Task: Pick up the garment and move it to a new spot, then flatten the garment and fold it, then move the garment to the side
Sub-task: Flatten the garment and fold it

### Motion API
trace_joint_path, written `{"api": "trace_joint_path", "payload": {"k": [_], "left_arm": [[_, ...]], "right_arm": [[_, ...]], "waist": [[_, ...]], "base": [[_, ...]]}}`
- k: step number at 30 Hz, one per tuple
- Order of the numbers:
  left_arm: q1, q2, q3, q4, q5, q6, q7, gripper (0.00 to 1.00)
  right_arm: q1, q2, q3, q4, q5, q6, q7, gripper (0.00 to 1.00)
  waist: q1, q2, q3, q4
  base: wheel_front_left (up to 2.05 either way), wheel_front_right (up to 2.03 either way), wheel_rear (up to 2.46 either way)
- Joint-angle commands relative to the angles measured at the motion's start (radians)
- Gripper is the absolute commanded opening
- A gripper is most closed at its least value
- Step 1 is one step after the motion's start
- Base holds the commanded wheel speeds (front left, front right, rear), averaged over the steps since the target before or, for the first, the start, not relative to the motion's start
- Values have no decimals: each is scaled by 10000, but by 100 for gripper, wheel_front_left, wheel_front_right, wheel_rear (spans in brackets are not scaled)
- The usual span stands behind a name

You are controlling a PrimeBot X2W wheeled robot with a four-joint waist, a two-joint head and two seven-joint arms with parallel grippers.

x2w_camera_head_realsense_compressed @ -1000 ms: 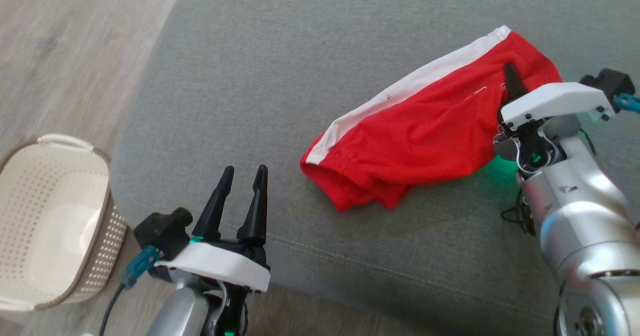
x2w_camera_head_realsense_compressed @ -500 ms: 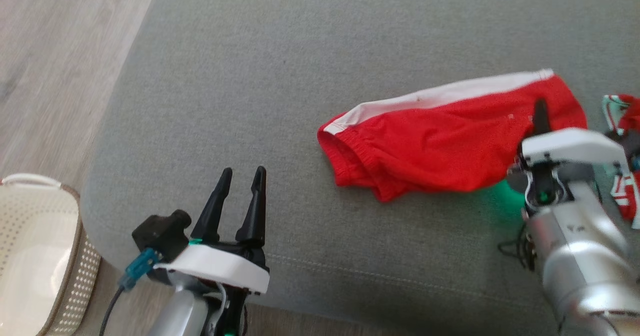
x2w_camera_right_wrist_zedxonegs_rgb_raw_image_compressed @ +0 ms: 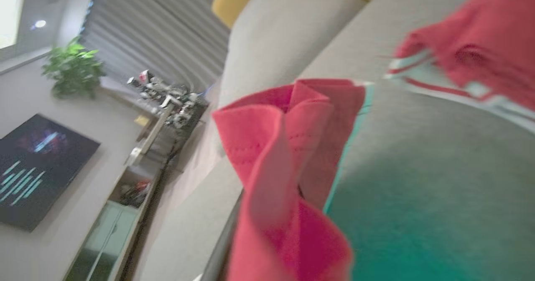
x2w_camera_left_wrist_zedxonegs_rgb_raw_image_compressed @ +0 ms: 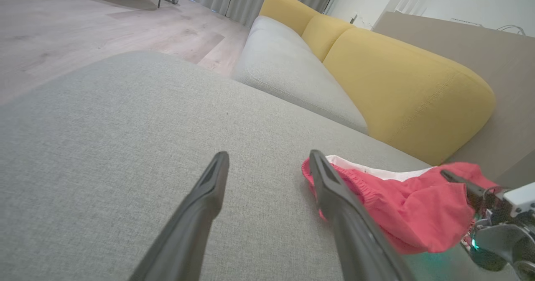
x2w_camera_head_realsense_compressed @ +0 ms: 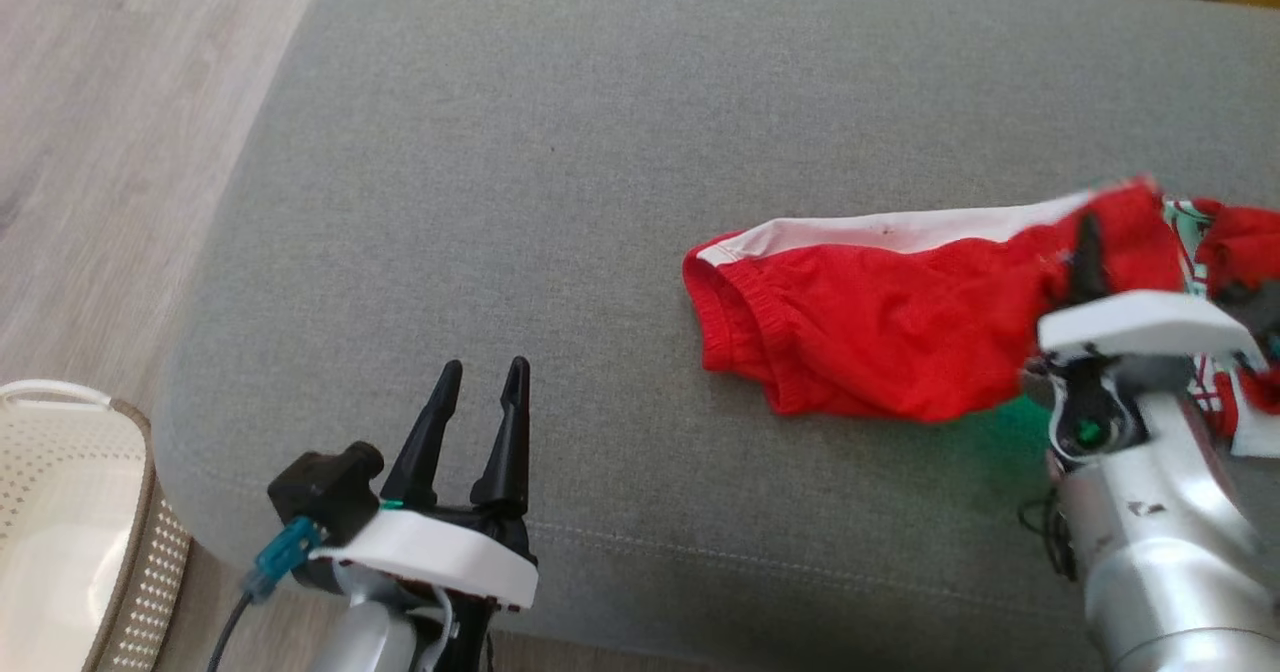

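The garment is red with a white band and lies stretched across the right half of the grey sofa cushion. My right gripper is shut on its right end, which is lifted off the cushion. In the right wrist view the red cloth bunches up between the fingers and hides them. My left gripper hovers open over the cushion's front edge, well left of the garment and holding nothing. The left wrist view shows its open fingers with the garment to their right.
A second red garment with green and white stripes lies just right of the held end. A cream perforated basket stands on the wooden floor at the lower left. Yellow backrests rise beyond the cushion.
The camera has shifted. My right gripper has pulled the garment to the right across the cushion, up to the striped garment. My left gripper has stayed open.
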Motion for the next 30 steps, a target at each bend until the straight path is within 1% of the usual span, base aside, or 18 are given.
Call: {"api": "trace_joint_path", "payload": {"k": [1,5,8,13,21,25,29,30], "left_arm": [[-246,9,369,-262,99,-62,-124,100],[-188,9,430,-247,113,-39,-124,100],[-161,9,439,-230,136,-37,-124,100],[-135,9,409,-221,146,-33,-124,100],[-102,8,318,-210,91,-7,-124,100],[-95,8,283,-186,53,13,-124,100],[-77,8,240,-156,23,23,-124,100],[-75,8,223,-145,15,26,-124,100]], "right_arm": [[-10,119,661,-660,244,0,-63,0],[632,119,2194,-2032,930,0,-63,0],[1092,119,3159,-2884,1350,0,-64,0],[1522,119,4285,-3608,1838,0,-64,0],[1485,119,5080,-3379,2008,0,-64,0],[1379,120,5714,-3054,2101,0,-64,0],[1244,120,6184,-2522,1819,0,-64,0],[1202,120,6233,-2418,1673,0,-64,90]], "waist": [[0,0,-67,36],[0,0,-209,91],[0,0,-275,162],[0,0,-321,348],[0,0,-279,681],[0,0,-251,855],[0,0,-229,978],[0,0,-226,1005]], "base": [[0,0,0],[0,0,0],[0,0,0],[0,0,0],[0,0,0],[0,0,0],[0,0,0],[0,0,0]]}}
